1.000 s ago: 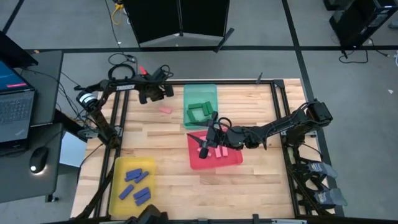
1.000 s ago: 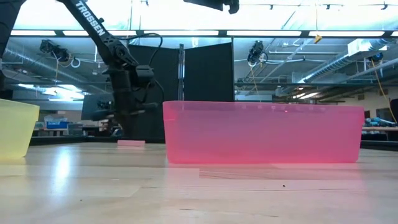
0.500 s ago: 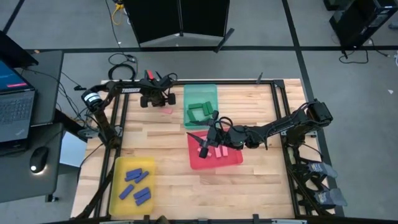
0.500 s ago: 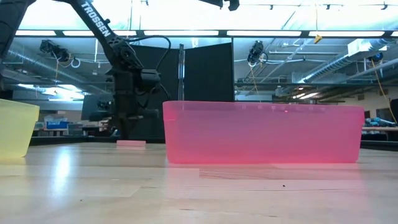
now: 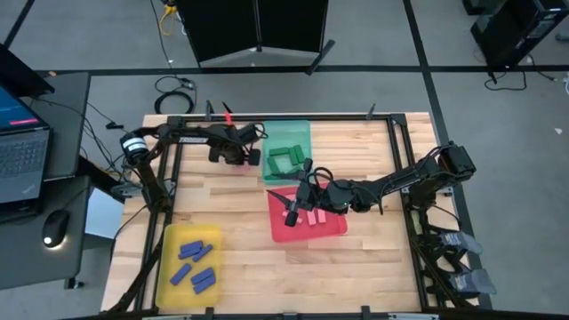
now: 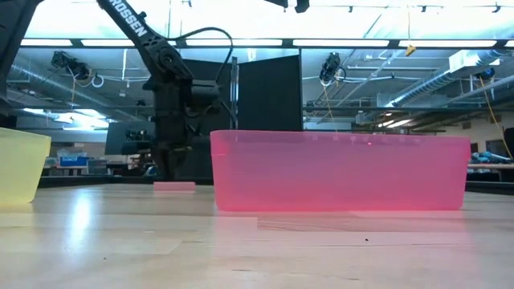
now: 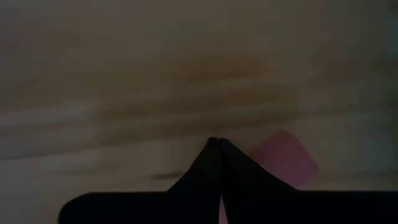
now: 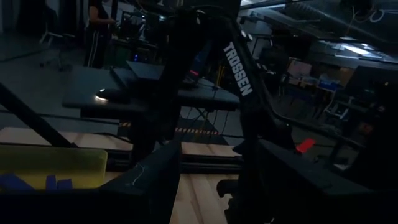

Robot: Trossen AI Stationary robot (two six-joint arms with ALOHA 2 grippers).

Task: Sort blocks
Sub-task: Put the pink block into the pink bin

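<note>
One pink block [image 7: 285, 163] lies flat on the bare wood at the far side, left of the green tray [image 5: 286, 133]. In the low view the same pink block [image 6: 174, 185] sits just below my left gripper. My left gripper [image 7: 219, 144] points down with its fingers shut, the tips right beside the block and partly covering it. My right gripper [image 5: 291, 201] hangs level and open over the red tray [image 5: 307, 231], which holds pink blocks [image 5: 313, 216]. Green blocks [image 5: 284, 160] lie in the green tray, and blue blocks [image 5: 194, 264] in the yellow tray [image 5: 169, 267]. My left gripper stands with its shut fingertips [image 7: 211, 155] next to the pink block's edge [image 7: 267, 158], coming from above. One finger hides part of the block, and I cannot tell whether the tips touch it.
The red tray's wall [image 6: 337, 172] fills the middle of the low view, with the yellow tray [image 6: 20, 164] at its left. Bare wood [image 5: 240, 204] lies between the three trays. A black frame [image 5: 391, 124] rims the table. A laptop and a mouse sit on a side desk [image 5: 36, 142].
My left gripper has moved toward the near edge and a little toward the table's right edge, sinking slightly and turning at the wrist, until it stands over the lone pink block. Its fingers have stayed shut. The block has shifted a little toward the near edge.
</note>
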